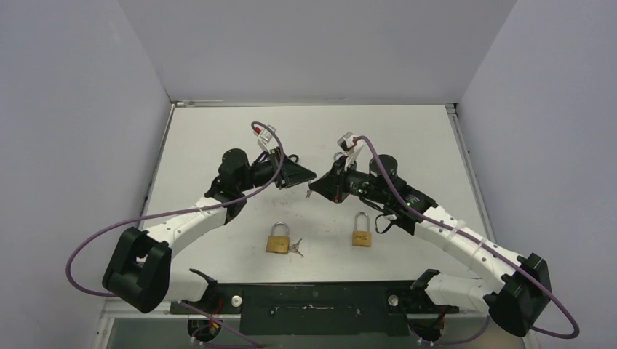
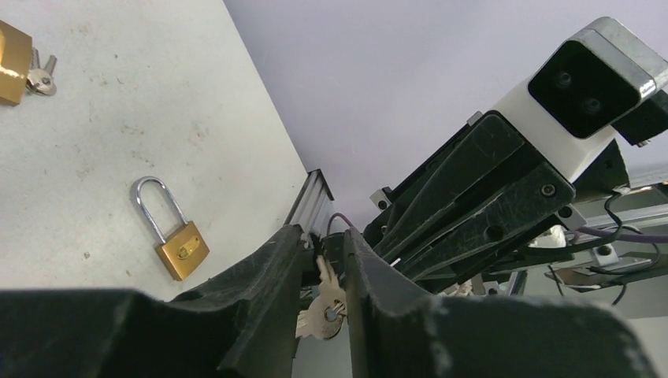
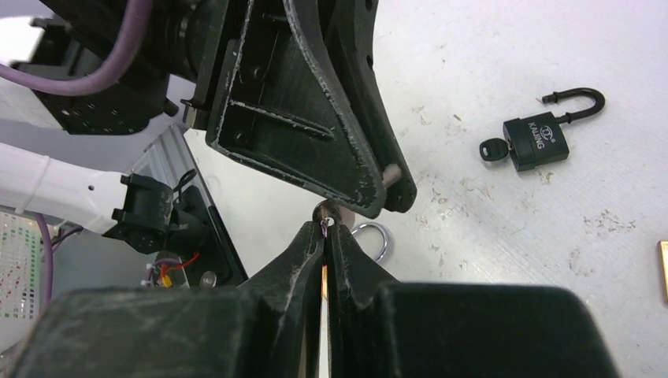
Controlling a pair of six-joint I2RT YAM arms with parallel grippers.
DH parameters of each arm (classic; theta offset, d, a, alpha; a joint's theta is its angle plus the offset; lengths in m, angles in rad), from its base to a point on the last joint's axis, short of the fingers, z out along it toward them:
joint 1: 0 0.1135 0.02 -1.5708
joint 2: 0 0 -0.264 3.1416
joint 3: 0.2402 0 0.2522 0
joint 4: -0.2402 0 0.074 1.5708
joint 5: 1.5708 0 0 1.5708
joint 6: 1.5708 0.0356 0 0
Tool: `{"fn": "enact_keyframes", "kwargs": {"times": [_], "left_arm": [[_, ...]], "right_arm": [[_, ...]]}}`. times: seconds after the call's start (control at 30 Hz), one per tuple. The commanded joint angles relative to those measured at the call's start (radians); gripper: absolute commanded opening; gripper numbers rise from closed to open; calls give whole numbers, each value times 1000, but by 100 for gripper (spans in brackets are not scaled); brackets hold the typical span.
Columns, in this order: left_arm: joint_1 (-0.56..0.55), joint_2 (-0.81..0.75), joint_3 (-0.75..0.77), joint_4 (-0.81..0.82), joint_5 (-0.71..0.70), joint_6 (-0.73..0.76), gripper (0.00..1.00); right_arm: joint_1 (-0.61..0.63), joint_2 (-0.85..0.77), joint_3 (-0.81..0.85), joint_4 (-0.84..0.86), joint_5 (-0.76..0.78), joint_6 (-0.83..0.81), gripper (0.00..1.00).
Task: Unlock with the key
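A white, scuffed table sits boxed in by plain pale grey walls, with a metal rail along its right edge. Above the middle of the tabletop the two claws meet tip to tip. The left claw is closing on a small bunch of keys, which hangs in the gap between its fingertips. The right claw is pinched shut on a thin sliver of that bunch, beside the key ring. Near the near edge stand two brass padlocks, one left of centre with spare keys touching it, one right of centre, both with loops pointing to the far edge. A black padlock, its loop swung open, lies flat with a key in it.
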Motion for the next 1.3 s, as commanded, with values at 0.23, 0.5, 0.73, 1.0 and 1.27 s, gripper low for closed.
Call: {"fn": "enact_keyframes", "kwargs": {"times": [0.23,0.5,0.73,1.0,1.27], "left_arm": [[-15,-18,101,-100,-23,97,0],[-14,-96,59,13,-75,137,0],[-12,-151,37,212,-158,46,0],[-24,-160,54,422,-254,-114,0],[-36,-159,59,459,-279,-151,0]], "right_arm": [[25,34,76,-76,57,-38,0],[21,-47,30,6,116,79,69],[-4,-169,-115,410,218,350,88],[-6,-11,-27,661,102,514,65],[-6,29,-11,739,74,538,38]]}}
